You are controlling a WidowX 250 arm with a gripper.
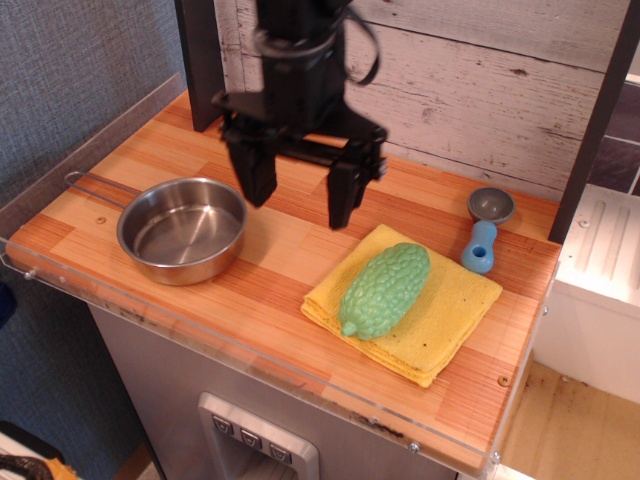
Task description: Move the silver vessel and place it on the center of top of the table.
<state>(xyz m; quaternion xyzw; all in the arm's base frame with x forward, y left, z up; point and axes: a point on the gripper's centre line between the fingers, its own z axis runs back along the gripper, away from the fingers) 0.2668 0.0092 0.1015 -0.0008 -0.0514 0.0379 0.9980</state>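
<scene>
The silver vessel (pixel 182 229) is a round shallow steel pan with a thin wire handle pointing left. It sits on the left front part of the wooden plank table (pixel 300 185). My black gripper (pixel 299 199) hangs open and empty above the table's middle, just right of the pan's rim. Its left finger is near the pan's right edge, not touching it.
A green gourd (pixel 385 288) lies on a folded yellow cloth (pixel 450 310) at the right front. A small grey scoop with a blue handle (pixel 484 232) lies at the back right. A dark post (pixel 203 60) stands at the back left.
</scene>
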